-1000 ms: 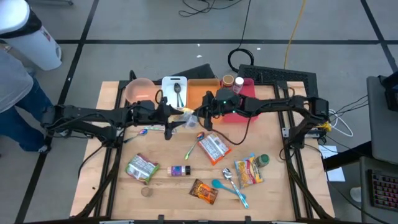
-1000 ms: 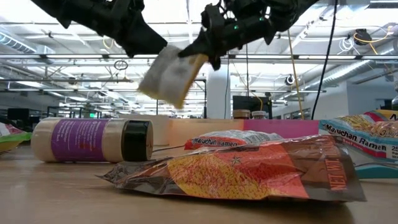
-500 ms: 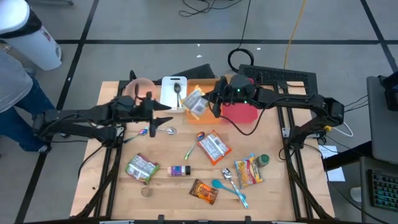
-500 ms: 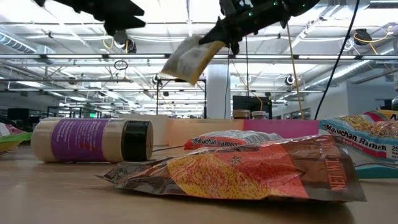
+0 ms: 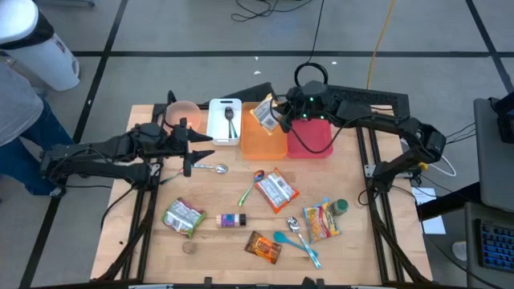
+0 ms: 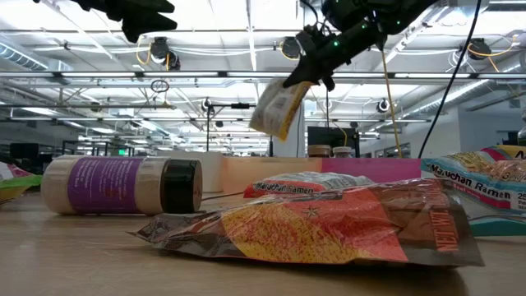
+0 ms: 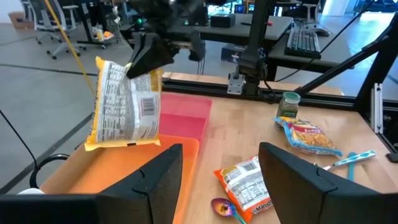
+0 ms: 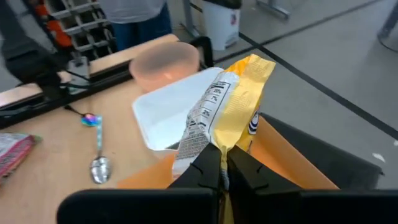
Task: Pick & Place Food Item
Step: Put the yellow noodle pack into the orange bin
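Wooden tabletop fills the high view, with packets and cutlery scattered over its near half: a brown snack bag (image 5: 263, 247) at about six o'clock from the table's middle, a ramen packet (image 5: 320, 222) at five o'clock, a green packet (image 5: 182, 216) at seven o'clock, and another ramen packet (image 5: 277, 191) close to the centre. Farther back, at nine o'clock, the left gripper (image 5: 190, 154) waits with its fingers apart and nothing between them, beside a loose spoon (image 5: 211, 168). Along the far edge, from eleven to one o'clock, stand a pink bowl (image 5: 181, 115), a white tray (image 5: 224, 127), an orange bin (image 5: 265, 144) and a red bin (image 5: 315, 143). The right gripper (image 5: 279, 118) is pinched together on the top seam of the yellow food packet (image 5: 264, 114), which hangs in the air above the far end of the orange bin, tilted, its lower edge clear of the rim. The step in hand looks like the placing. To do it well, I would centre the packet over the orange bin rather than its far wall, lower until the bottom edge is inside the walls, then part the fingers so it drops flat. Releasing from this height risks it catching the rim or tipping toward the white tray.
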`<state>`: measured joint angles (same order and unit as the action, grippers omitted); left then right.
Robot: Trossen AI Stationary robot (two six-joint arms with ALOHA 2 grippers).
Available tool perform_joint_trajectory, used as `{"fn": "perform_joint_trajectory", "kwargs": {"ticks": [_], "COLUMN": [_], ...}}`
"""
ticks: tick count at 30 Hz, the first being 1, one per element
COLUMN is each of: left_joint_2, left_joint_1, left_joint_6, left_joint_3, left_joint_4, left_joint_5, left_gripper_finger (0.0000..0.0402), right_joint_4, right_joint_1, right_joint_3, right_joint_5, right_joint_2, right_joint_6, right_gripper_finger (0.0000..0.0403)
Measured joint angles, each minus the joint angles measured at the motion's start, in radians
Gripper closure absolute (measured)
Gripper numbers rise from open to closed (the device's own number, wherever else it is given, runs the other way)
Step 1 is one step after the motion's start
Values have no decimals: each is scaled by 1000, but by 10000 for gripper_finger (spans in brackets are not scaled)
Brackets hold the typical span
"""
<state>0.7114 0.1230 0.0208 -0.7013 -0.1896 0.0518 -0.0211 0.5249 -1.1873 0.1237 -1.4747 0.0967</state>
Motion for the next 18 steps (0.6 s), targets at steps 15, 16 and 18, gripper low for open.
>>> {"fn": "perform_joint_trajectory", "kwargs": {"ticks": [15, 16, 18], "left_joint_2": [2, 2, 2], "left_joint_1": [0, 0, 0], "left_joint_6": [0, 0, 5], "left_joint_3": [0, 0, 0], "left_joint_4": [-13, -18, -25], "left_joint_5": [1, 1, 1], "left_gripper_finger": [185, 185, 185], "right_joint_4": [-151, -171, -221], "right_joint_1": [63, 63, 63], "right_joint_3": [-212, -238, -288], "right_joint_5": [-45, -45, -45], "right_joint_2": [-209, -229, -278], "right_joint_6": [-35, -43, -61], "right_gripper_finger": [402, 402, 402]}}
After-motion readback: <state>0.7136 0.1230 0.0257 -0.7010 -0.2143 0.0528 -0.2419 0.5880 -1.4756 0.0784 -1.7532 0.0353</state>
